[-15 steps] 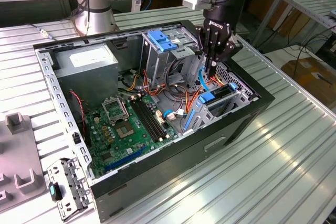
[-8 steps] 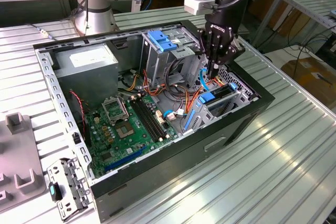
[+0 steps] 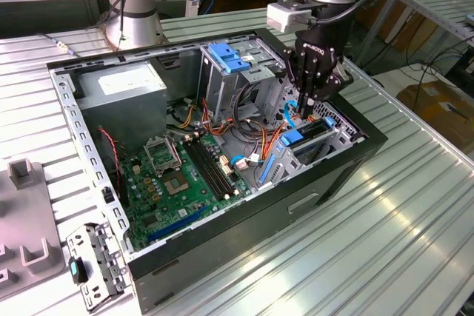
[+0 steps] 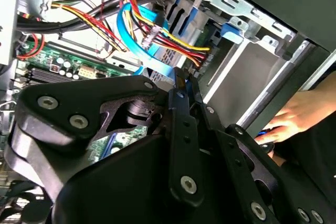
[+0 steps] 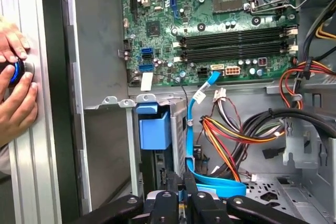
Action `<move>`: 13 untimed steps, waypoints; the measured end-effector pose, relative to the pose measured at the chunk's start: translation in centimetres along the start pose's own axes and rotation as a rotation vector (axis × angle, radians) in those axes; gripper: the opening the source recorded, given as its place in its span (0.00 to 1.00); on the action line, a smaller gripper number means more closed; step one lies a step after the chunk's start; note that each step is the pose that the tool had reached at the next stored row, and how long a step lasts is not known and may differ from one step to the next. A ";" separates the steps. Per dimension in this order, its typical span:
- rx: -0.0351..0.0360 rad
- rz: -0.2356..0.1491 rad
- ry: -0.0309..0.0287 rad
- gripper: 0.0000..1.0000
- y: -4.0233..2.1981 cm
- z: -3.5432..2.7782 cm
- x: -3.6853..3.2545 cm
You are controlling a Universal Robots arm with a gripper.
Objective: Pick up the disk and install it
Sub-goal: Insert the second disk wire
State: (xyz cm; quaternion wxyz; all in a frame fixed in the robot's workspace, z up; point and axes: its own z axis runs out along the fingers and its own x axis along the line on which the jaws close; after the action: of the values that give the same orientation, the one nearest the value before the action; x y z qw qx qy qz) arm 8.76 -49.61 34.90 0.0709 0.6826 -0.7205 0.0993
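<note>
Gripper: we see the gripper (image 3: 306,112) pointing down into the open computer case (image 3: 348,175), over the drive bay at the exterior view's right; in both wrist views its fingers (image 5: 190,192) are drawn nearly together, most likely on something thin, perhaps the flat blue cable.
Disk: we take the blue-railed block standing on edge in the bay to be the disk (image 5: 153,129); it sits low in its metal slot, just beside the fingertips, with its label hidden from us.
Why it sits so: standing on edge, its blue rails can run between the walls of the slot, so we judge it partly or fully seated; we cannot tell which.
Why the gripper is so: fingers stopped just short of closing suit gripping something thin more than pressing, in our judgement.
Cables: a flat blue cable (image 5: 197,129) and a bundle of red, orange and yellow wires (image 5: 236,129) run beside the bay, near the fingers.
Hand: a person's hand (image 5: 16,93) rests on a black knob with a glowing blue ring at the table's edge, outside the case; we take it for a 3D mouse for steering the robot.
Writing: white lettering marks the gripper's body and a white sticker tops the grey box (image 3: 122,83); we leave both unread.
</note>
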 end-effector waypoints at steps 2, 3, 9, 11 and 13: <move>0.0099 -0.004 -0.0009 0.16 0.32 0.07 0.23; 0.0142 -0.004 -0.0013 0.16 0.41 0.11 0.29; 0.0216 -0.005 -0.0018 0.16 0.53 0.15 0.37; 0.0217 -0.005 -0.0019 0.16 0.53 0.16 0.36; 0.0220 -0.005 -0.0020 0.16 0.53 0.16 0.36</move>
State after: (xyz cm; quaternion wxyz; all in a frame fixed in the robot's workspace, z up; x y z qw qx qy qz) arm 8.21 -49.97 34.81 0.0629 0.6852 -0.7178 0.1064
